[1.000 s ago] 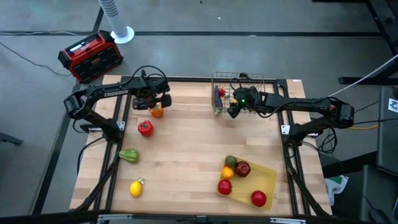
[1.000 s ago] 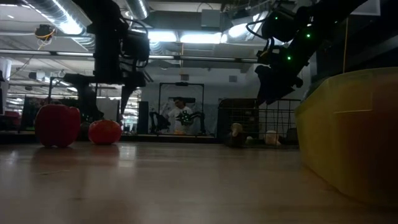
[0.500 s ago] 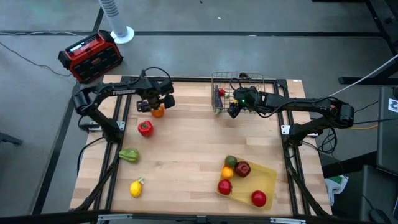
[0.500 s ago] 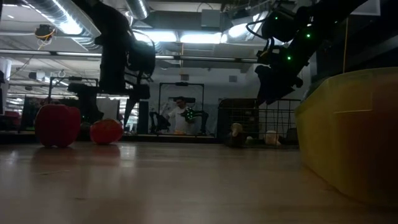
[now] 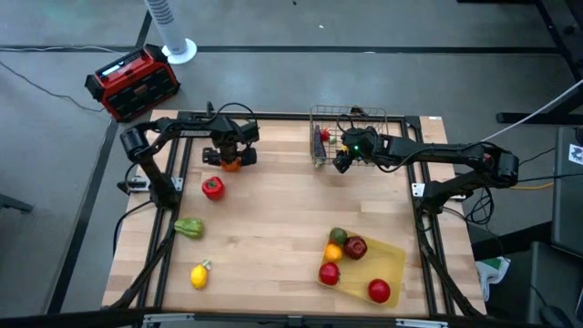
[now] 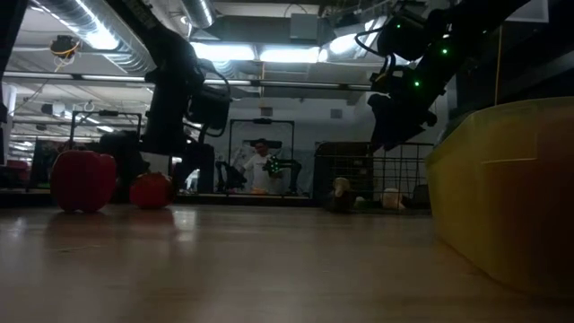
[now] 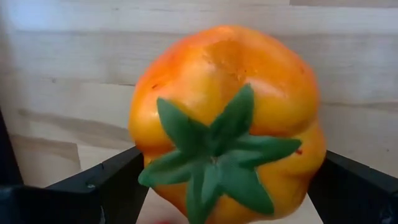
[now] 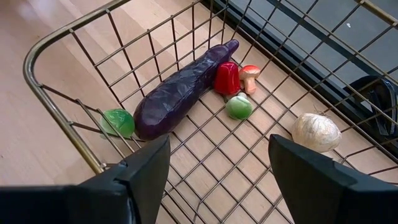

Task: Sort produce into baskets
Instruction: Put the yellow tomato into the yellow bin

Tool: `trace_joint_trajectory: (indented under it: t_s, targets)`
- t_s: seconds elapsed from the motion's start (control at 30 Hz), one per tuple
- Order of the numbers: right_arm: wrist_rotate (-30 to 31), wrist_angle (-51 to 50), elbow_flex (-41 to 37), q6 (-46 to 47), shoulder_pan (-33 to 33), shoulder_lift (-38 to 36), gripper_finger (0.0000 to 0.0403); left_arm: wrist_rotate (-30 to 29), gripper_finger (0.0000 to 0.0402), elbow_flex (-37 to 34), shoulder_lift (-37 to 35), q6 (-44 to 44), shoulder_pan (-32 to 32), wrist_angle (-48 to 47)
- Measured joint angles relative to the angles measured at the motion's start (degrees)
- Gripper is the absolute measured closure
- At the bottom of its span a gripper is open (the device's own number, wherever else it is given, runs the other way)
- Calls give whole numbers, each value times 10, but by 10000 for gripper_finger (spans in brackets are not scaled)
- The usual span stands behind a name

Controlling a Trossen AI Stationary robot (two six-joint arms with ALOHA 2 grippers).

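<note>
An orange bell pepper [image 7: 230, 118] with a green stem lies on the table at the far left [image 5: 232, 165]. My left gripper [image 7: 230, 186] is open and low over it, one finger on each side. My right gripper [image 8: 217, 180] is open and empty above the wire basket [image 5: 351, 137] at the far middle. The basket holds a purple eggplant [image 8: 180, 93], a small red pepper [image 8: 227, 78], a mushroom [image 8: 249, 76] and some small green pieces. The yellow tray [image 5: 393, 260] at the near right holds red apples and other fruit. My left gripper comes at the orange pepper from above, its fingers [image 7: 106, 186] standing on the pepper's two opposite sides [image 7: 143, 143]. The pepper rests on the table. I cannot tell whether the fingers touch it.
A red pepper [image 5: 212, 188], a green pepper [image 5: 189, 227] and a lemon [image 5: 199, 274] lie on the table's left half. A whitish garlic-like piece [image 8: 316, 132] lies in the basket. A red-and-black box [image 5: 132, 82] sits on the floor beyond the table's far left corner.
My left gripper has gone down onto the orange pepper, so that its open fingers now stand on either side of it. My right gripper has kept still over the basket.
</note>
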Motion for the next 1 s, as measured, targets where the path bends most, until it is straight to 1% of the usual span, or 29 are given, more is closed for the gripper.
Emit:
trace_joint_trajectory:
  t_s: [0.13, 0.3, 0.37, 0.53, 0.63, 0.83, 1.0]
  targets:
    - [0, 0, 0, 0, 0, 0, 134, -5, 31, 0, 0, 25, 0, 2]
    - [0, 0, 0, 0, 0, 0, 134, -6, 33, 0, -1, 84, -3, 18]
    - [0, 0, 0, 0, 0, 0, 134, -6, 42, 0, -1, 104, -5, 33]
    - [0, 0, 0, 0, 0, 0, 134, -6, 83, 0, -2, 154, -18, 80]
    - [0, 0, 0, 0, 0, 0, 134, -3, 93, 0, -2, 175, -35, 108]
    - [0, 0, 0, 0, 0, 0, 134, 44, 84, 0, -2, 199, -90, 174]
    - [0, 0, 0, -3, 0, 0, 134, 96, 86, 0, -2, 193, -154, 267]
